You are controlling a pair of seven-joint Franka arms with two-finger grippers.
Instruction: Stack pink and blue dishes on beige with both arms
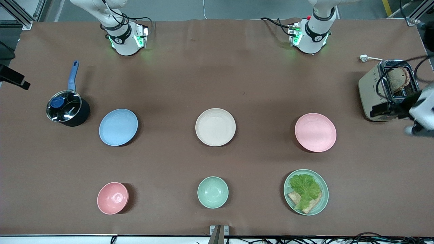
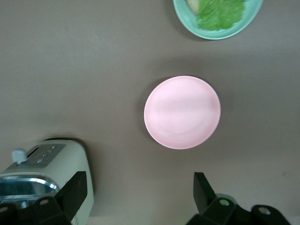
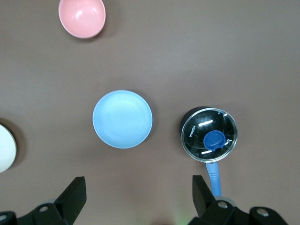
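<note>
Wrist views: left pincer (image 2: 139, 191), right pincer (image 3: 139, 194) wide open, empty.

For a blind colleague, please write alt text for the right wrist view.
The right gripper, fingers open, hangs over the brown table above a light blue plate. Beside the plate stands a lidded black saucepan with a blue handle; a pink bowl and the beige plate's edge also show.

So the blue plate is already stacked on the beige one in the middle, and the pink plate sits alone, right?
Not quite. The blue plate lies by itself beside the lidded pot, apart from the beige plate. The front view shows nothing stacked. The pink plate does sit alone.
</note>
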